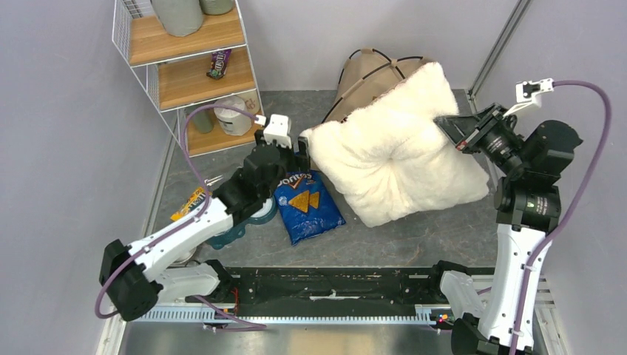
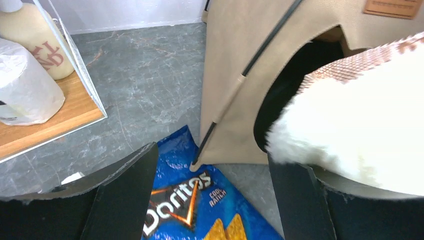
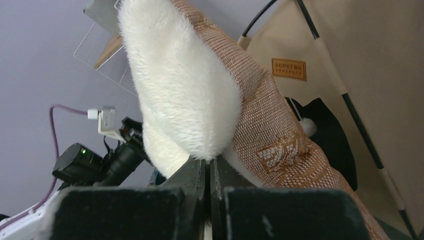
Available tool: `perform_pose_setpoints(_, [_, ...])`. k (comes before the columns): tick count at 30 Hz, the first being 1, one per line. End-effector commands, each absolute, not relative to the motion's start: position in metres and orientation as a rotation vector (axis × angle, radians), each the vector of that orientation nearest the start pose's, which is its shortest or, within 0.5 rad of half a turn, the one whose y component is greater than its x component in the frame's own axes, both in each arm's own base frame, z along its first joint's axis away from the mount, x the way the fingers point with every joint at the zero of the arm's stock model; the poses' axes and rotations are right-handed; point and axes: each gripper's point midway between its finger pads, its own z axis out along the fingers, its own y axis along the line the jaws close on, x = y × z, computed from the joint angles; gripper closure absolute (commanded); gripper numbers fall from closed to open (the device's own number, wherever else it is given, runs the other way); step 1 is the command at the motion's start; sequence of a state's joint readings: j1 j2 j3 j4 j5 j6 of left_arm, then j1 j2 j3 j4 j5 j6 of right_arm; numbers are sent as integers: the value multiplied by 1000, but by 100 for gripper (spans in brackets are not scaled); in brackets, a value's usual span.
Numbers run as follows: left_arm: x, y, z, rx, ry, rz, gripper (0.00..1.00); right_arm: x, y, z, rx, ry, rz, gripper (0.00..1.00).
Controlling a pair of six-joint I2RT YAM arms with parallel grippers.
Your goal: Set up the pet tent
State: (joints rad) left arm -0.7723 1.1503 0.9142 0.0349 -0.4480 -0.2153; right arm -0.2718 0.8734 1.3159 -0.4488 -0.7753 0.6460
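Tan fabric tent [image 1: 370, 70] stands at the back of the table, poles up, entrance facing the arms. 1 white cushion [image 1: 392, 159] leans tilted across its front and hides most of it.

Your right gripper [image 1: 446, 124] is clenched on the cushion's right edge, pinching where the fluffy face meets the woven brown underside. Your left gripper [image 1: 298, 146] is released and grips nothing. Its fingers are spread above a blue chip bag [image 1: 307, 205], 1 finger just beside the cushion's left corner.

Risks, as judged:
- The cushion looks wider than the dark entrance [image 2: 285, 85]. Pushed in flat, it could jam on the rim and shove or tip the light tent.
- A pinch on 1 edge of plush may slip, dropping the cushion onto the chip bag.
- 1 pole foot sits at the bag's top edge, so dragging either could snag the other.

Count: 1 tent, 1 cushion, 1 chip bag, 1 brown label [image 3: 288, 69], 1 white pom-pom [image 3: 308, 127].
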Motion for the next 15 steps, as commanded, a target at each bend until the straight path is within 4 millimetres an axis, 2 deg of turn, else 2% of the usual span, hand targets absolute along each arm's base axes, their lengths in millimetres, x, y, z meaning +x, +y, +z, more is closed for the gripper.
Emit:
perform_pose_setpoints(1, [351, -250, 291, 235, 1652, -488, 14, 252, 90, 452, 35, 1558, 991, 100])
perform_pose_setpoints(5, [368, -256, 263, 279, 1695, -487, 14, 257, 83, 438, 95, 1588, 937, 100])
perform_pose_setpoints(7, [373, -258, 252, 281, 1710, -510, 13, 263, 66, 426, 190, 1623, 820, 100])
perform_pose_setpoints(10, [377, -265, 244, 303, 1703, -530, 14, 269, 39, 413, 310, 1653, 654, 100])
perform_pose_setpoints(15, [389, -271, 233, 322, 1697, -511, 14, 271, 23, 409, 408, 1642, 585, 100])
